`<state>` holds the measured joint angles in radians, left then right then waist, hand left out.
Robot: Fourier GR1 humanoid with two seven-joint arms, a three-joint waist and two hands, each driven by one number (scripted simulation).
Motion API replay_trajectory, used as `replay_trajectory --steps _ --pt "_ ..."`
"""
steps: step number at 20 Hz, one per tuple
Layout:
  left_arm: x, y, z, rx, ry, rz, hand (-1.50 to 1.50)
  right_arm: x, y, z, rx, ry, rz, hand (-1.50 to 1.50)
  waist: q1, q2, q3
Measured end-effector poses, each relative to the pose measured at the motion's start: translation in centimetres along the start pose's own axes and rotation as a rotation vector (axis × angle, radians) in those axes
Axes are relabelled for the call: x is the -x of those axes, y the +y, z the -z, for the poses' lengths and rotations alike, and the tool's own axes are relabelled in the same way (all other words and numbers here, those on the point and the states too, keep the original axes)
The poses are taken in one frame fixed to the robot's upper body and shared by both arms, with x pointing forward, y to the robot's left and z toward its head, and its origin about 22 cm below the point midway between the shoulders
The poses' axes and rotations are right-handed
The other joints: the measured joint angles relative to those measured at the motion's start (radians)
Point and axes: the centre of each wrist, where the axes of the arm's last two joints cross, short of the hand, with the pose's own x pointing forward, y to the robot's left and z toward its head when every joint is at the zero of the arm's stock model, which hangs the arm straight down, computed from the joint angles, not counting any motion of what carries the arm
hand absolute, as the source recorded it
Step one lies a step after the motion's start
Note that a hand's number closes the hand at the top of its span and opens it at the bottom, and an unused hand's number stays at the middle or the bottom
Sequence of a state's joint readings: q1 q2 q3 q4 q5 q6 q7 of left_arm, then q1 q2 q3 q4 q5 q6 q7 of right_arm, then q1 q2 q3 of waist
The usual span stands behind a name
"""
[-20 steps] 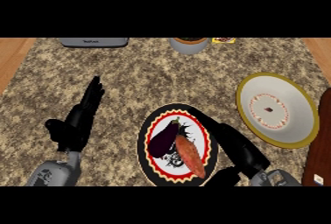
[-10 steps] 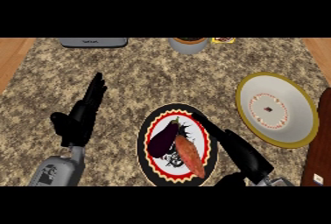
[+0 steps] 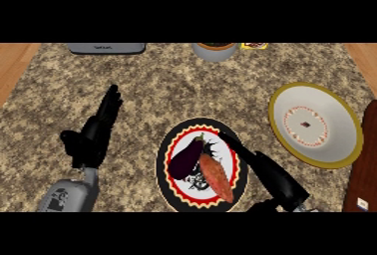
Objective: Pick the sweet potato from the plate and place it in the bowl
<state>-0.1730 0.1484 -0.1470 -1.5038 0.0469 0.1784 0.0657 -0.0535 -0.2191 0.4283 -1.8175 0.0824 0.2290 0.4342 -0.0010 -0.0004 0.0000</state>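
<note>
An orange-brown sweet potato lies lengthwise on a black plate with a red and yellow rim, next to a dark purple eggplant. My right hand stretches over the plate's right rim with straight fingers, just right of the sweet potato, open and holding nothing. The white bowl with a yellow rim stands to the right of the plate. My left hand rests open at the left, fingers pointing up.
At the counter's back edge stand a grey appliance, a grey pot and a small patterned item. A dark brown object lies at the far right edge.
My right hand has barely moved, still over the plate's right rim close to the sweet potato. The left hand has barely shifted.
</note>
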Motion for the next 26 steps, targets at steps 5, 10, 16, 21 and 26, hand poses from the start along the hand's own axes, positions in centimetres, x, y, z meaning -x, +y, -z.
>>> replay_trajectory --steps 5,10,16,21,26 --pt "0.1 0.4 -0.7 0.005 0.003 -0.001 0.0 2.4 1.1 0.7 -0.005 0.012 0.025 -1.5 0.001 0.0 0.0" --pt "-0.2 0.4 -1.5 0.007 -0.002 -0.002 0.0 3.4 2.0 1.8 0.002 0.014 0.043 -1.5 0.002 0.0 0.0" --pt "-0.7 0.0 -0.4 0.006 -0.005 0.0 0.0 4.7 2.4 3.3 0.033 0.053 -0.03 -1.5 0.001 0.0 0.0" --pt "-0.3 -0.2 -0.2 0.008 0.0 -0.004 0.0 6.0 3.2 4.2 0.038 0.098 -0.113 -1.5 0.002 0.001 0.0" --pt "-0.1 0.1 -0.4 0.005 0.002 0.002 0.0 6.8 3.6 5.1 0.008 0.103 -0.13 1.5 0.001 0.0 -0.001"
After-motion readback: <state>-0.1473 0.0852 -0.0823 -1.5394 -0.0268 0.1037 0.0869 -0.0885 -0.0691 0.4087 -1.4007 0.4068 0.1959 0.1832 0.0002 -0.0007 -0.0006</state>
